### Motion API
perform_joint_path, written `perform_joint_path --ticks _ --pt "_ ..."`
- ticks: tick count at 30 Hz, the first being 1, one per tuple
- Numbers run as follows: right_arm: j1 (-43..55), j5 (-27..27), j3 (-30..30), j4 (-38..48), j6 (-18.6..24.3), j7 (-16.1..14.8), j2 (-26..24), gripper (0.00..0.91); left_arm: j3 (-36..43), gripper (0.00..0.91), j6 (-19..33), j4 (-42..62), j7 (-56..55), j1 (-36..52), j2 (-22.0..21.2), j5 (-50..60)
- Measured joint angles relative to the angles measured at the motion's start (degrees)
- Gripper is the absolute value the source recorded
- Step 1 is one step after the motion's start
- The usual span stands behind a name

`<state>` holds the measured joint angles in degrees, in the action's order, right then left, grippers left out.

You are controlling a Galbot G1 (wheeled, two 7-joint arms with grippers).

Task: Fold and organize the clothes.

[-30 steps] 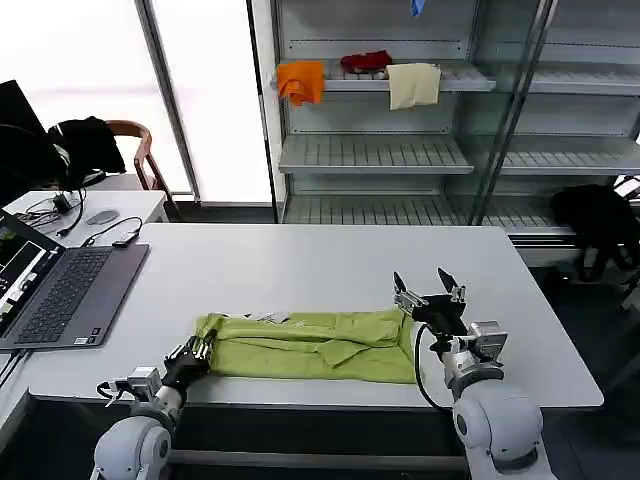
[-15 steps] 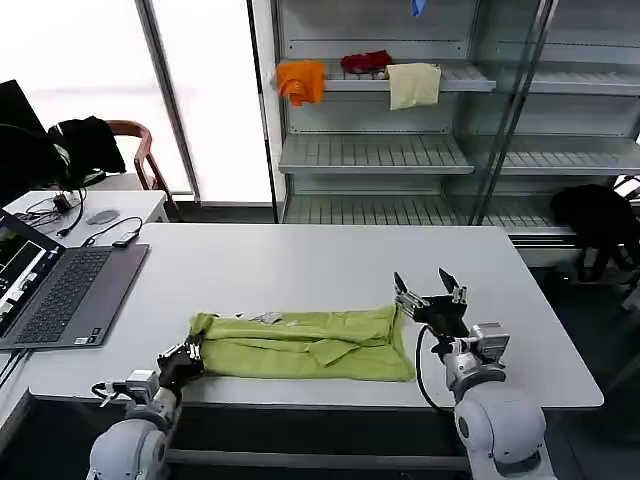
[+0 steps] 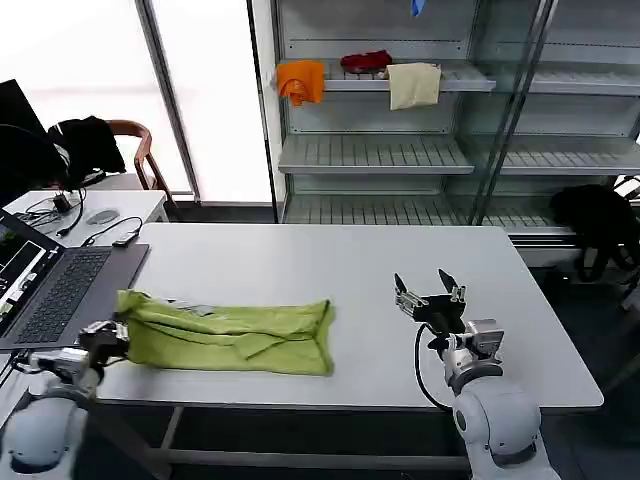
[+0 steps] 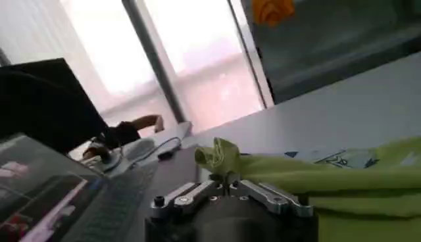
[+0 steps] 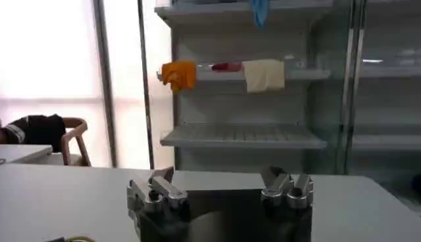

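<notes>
one t-shirt [image 3: 230, 336], folded long, near left on table [image 3: 330, 270]; my left gripper [image 3: 112, 335] pinches its left end, right gripper [image 3: 428, 297] gapes wide, empty.

Lime yellow-green T-shirt [image 3: 225, 337], white-grey printed graphic.

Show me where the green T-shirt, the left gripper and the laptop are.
green T-shirt [image 3: 235, 340]: head view, middle of the folded cloth.
left gripper [image 3: 112, 335]: head view, fingertips clamped on the shirt's end.
laptop [image 3: 65, 293]: head view, keyboard.

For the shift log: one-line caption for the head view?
Left gripper pinches the folded T-shirt by the laptop; right gripper open.
</notes>
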<state>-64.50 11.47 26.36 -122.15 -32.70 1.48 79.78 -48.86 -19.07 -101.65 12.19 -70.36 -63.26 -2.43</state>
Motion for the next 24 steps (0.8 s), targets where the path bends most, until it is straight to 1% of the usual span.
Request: perform_joint_path --ticks 4,9,12,16,24 --pt "1.2 0.0 -0.9 2.0 0.8 -0.3 -1.2 0.907 -2.5 0.0 -0.6 0.1 1.0 0.8 3.4 -0.8" --pt "2.7 0.1 -2.2 5.6 2.2 0.0 -2.9 0.907 -3.0 0.0 -3.2 -2.7 0.4 1.1 4.2 -5.3" --pt "3.0 -0.1 -2.7 7.5 3.0 0.0 -4.0 0.907 -1.9 0.0 -5.1 -5.2 -1.0 1.4 2.9 -6.9" --pt "3.7 -0.3 -2.9 9.6 3.7 0.1 -5.1 0.907 1.0 0.0 -7.5 -8.9 -3.2 1.8 0.0 -7.3" --pt "4.0 -1.2 -3.1 11.8 5.0 -0.2 -6.3 0.907 10.2 0.0 -10.9 -12.8 -7.9 2.6 -6.4 -5.3"
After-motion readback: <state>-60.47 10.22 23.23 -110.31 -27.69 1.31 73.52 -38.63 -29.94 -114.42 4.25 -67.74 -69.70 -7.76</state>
